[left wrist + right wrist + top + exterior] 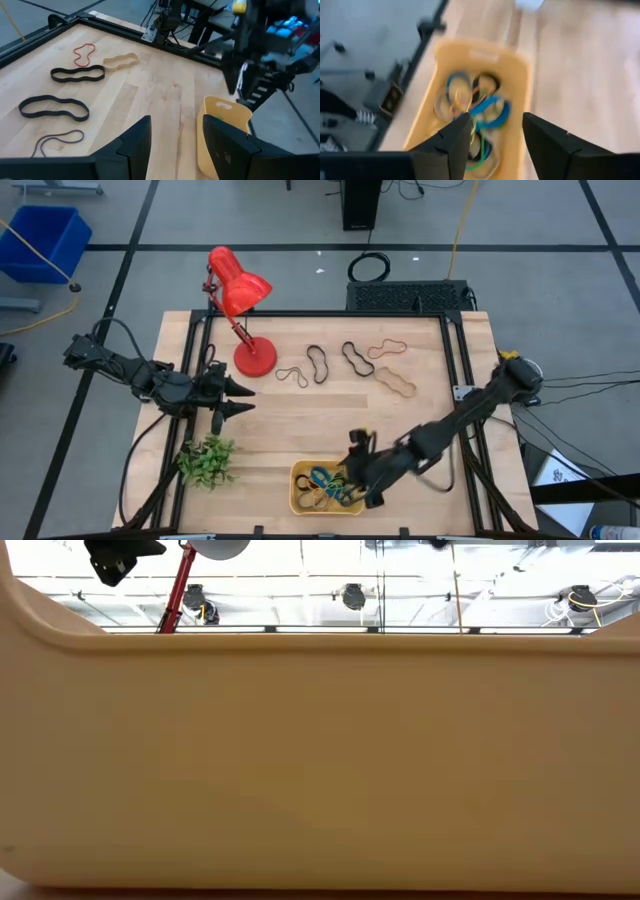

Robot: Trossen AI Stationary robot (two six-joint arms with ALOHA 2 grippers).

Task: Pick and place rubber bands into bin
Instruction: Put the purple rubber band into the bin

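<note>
The orange-yellow bin (300,498) sits at the table's near edge and holds several rubber bands (480,107) in blue, green, black and tan. My right gripper (352,476) hangs open just above the bin's right part; in its wrist view (497,135) the bands lie below the fingertips. More bands lie flat on the far half of the table: a thin dark one (292,376), two black ones (318,363) (357,357), a red one (387,347) and a tan one (396,383). My left gripper (243,400) waits open at the table's left, above the wood.
A red desk lamp (240,300) stands at the far left, its base (255,358) beside the loose bands. A small green plant (207,462) sits near the front left, close to the bin. The bin's wall (320,760) fills the low view. Black rails frame the table.
</note>
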